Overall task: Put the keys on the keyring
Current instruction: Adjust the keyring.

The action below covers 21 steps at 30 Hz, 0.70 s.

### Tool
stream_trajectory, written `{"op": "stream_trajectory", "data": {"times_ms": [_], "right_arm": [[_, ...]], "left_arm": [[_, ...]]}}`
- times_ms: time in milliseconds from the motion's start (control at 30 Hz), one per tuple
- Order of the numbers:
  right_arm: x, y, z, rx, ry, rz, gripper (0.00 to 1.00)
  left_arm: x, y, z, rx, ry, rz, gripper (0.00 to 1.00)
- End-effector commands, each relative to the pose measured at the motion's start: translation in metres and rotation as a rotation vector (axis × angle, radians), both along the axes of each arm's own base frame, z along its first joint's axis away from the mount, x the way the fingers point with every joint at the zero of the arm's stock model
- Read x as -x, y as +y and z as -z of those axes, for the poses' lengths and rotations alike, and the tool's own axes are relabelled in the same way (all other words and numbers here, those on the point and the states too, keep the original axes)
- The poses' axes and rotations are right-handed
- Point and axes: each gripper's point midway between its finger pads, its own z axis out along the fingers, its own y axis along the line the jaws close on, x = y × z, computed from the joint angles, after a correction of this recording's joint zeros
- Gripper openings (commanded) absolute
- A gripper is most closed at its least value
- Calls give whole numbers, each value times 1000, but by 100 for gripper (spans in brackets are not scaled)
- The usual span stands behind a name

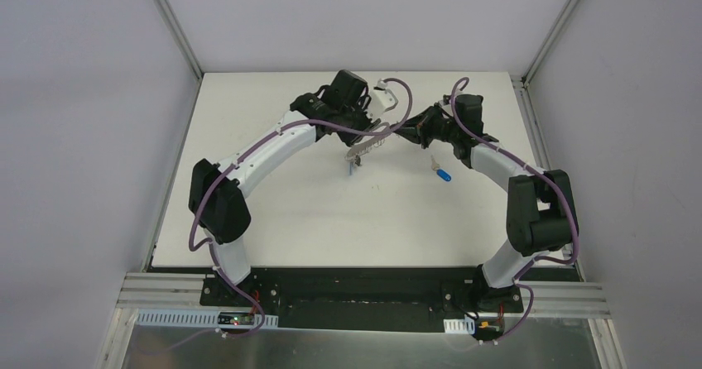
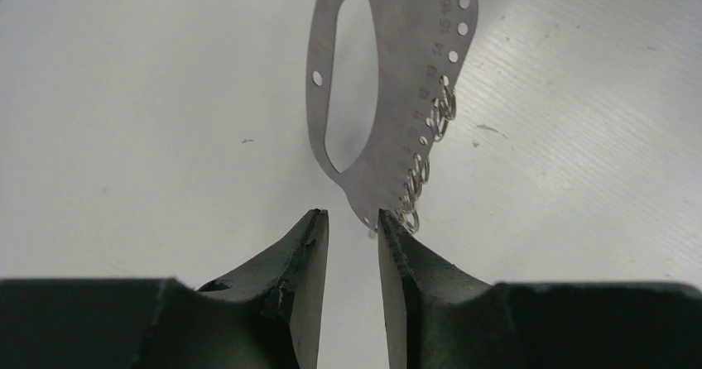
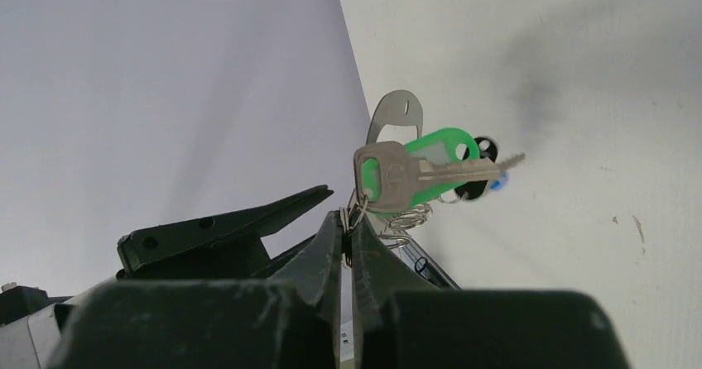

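left wrist | pale grey flat metal keyring (image 2: 389, 96) with oval cut-out, tilted over white table (image 2: 124, 121) | small silver wire rings (image 2: 420, 170) along its right edge | left gripper (image 2: 352, 214) jaws slightly apart, one fingertip (image 2: 396, 238) at lowest ring

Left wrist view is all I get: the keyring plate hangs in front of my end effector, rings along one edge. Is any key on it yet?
Observer: Yes. The right wrist view shows the green key hanging from a ring of the keyring, right at the tips of the right end effector.
Operator: And the blue one?
Observer: The blue key lies on the table near the right arm, apart from the keyring, with nothing touching it.
Operator: What holds the plate up?
Observer: The right end effector is shut on the keyring's edge, next to that ring.
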Motion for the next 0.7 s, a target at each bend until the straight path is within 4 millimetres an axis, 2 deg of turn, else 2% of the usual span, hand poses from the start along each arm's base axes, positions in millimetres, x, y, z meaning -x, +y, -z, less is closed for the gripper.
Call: {"op": "stream_trajectory", "data": {"times_ms": [0,133,267,667], "right_arm": [[4,-1,-27,-28,-74,-10,0],[4,-1,-26,-28,-71,-10,0],[4,-1,-26,-28,-72,-7,0],[5,-2,-25,-27,-71,-6,0]], "left_arm": [[26,-15,-10,138,146,44,31],[34,-26,-7,185,181,96,37],[32,-32,-7,198,184,107,39],[21,-51,3,180,179,117,36]]}}
